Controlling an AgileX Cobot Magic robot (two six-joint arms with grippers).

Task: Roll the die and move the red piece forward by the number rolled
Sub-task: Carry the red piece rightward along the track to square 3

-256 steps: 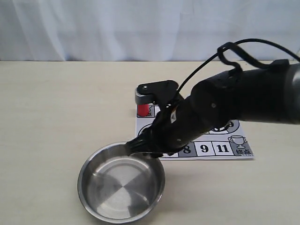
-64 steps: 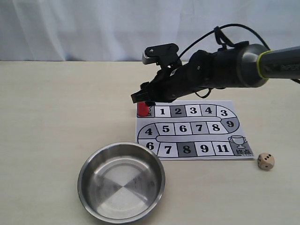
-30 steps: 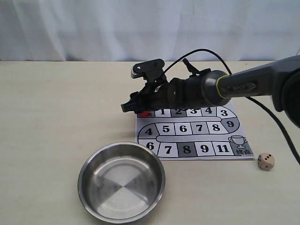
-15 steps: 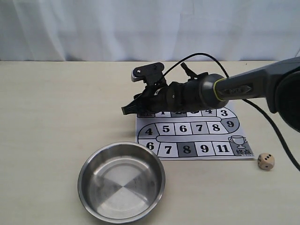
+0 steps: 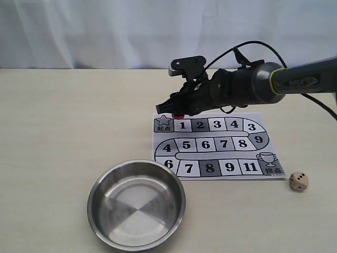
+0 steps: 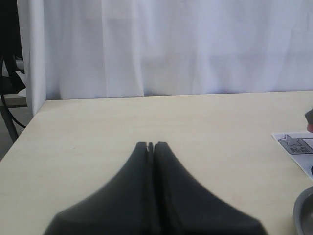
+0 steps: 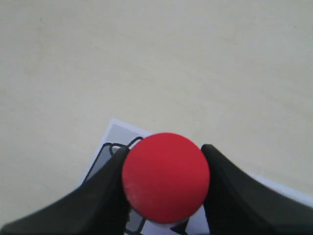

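right pincer (image 5: 176, 108) clamped on the red piece (image 5: 179, 115), fingers (image 7: 105, 196) pressed to both its sides, over the start-square corner of the board (image 5: 221, 158); can't tell if it touches the paper. die (image 5: 298, 181) sits on the counter (image 5: 63, 132) just beside the board's trophy corner. left pincer (image 6: 150, 147) fully closed, holding nothing. steel bowl (image 5: 95, 208) near the board's "6" corner.

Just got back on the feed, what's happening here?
The right gripper is shut on the red piece, holding it raised over the start end of the board. The die lies on the table beside the board's finish corner. The steel bowl is empty. The left gripper is shut, holding nothing.
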